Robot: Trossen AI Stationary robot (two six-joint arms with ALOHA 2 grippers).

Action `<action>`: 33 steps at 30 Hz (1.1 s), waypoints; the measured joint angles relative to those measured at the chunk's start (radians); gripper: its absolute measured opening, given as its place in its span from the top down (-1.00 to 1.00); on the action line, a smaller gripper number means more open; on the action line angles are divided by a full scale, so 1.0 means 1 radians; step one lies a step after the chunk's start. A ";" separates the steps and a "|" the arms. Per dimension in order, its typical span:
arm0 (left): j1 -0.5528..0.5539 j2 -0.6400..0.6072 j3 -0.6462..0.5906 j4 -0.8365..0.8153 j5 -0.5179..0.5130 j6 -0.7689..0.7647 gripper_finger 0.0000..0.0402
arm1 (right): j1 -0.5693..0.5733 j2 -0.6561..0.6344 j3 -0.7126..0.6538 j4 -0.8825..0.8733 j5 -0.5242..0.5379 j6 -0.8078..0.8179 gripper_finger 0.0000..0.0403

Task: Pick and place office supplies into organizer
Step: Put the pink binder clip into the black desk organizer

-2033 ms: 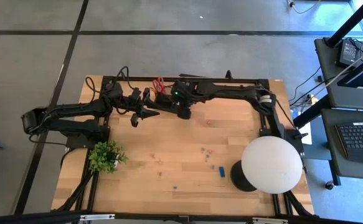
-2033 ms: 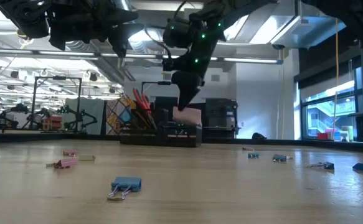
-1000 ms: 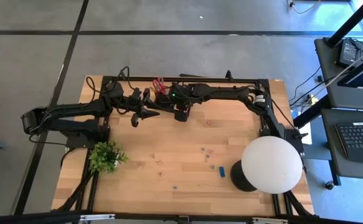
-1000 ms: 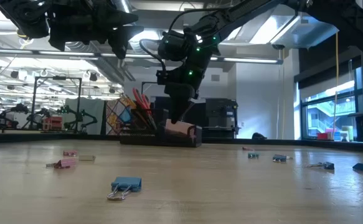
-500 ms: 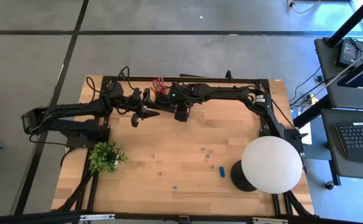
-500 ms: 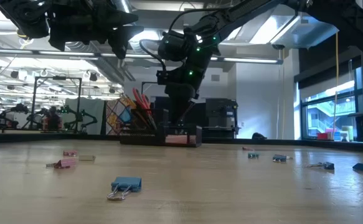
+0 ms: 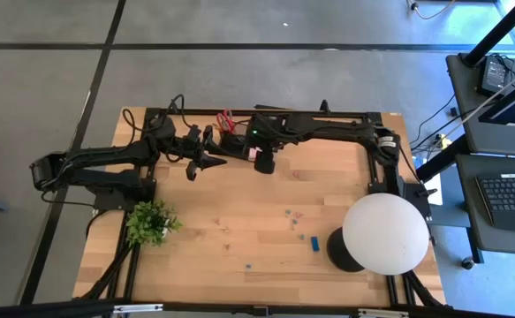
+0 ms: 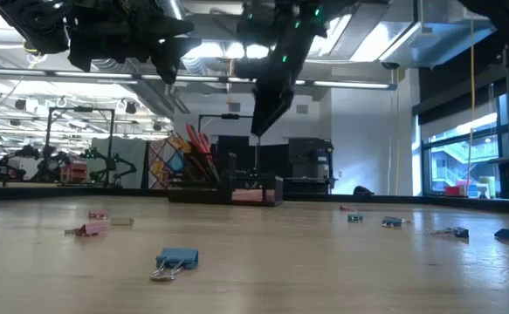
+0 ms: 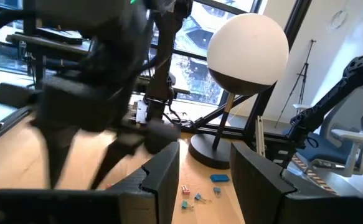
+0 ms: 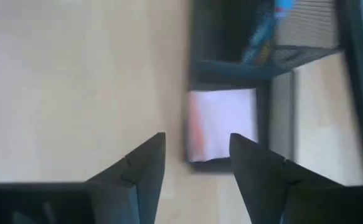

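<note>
Wooden table (image 7: 239,221) with clips (image 8: 176,259) scattered about, big workshop room behind. Pink sticky pad (image 10: 221,131) sits in the organizer's (image 8: 237,187) low tray. Right gripper (image 8: 261,122) hangs above it, fingers apart, empty. Left gripper (image 7: 211,162) nearby, half-open, empty.

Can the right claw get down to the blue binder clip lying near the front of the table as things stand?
Probably yes. The right claw hangs open and empty above the organizer, and the blue binder clip lies alone on bare wood with nothing over it, though it sits well away.
</note>
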 joint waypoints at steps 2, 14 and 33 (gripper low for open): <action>0.000 0.000 0.000 0.000 0.000 0.000 0.33 | 0.010 -0.024 -0.002 -0.025 -0.044 0.041 0.10; -0.002 0.000 0.000 -0.017 0.011 0.000 0.33 | 0.096 -0.062 -0.053 -0.243 -0.062 0.021 0.10; -0.003 0.000 0.000 -0.065 0.005 0.000 0.33 | -0.014 -0.332 -0.638 0.196 -0.048 0.284 0.10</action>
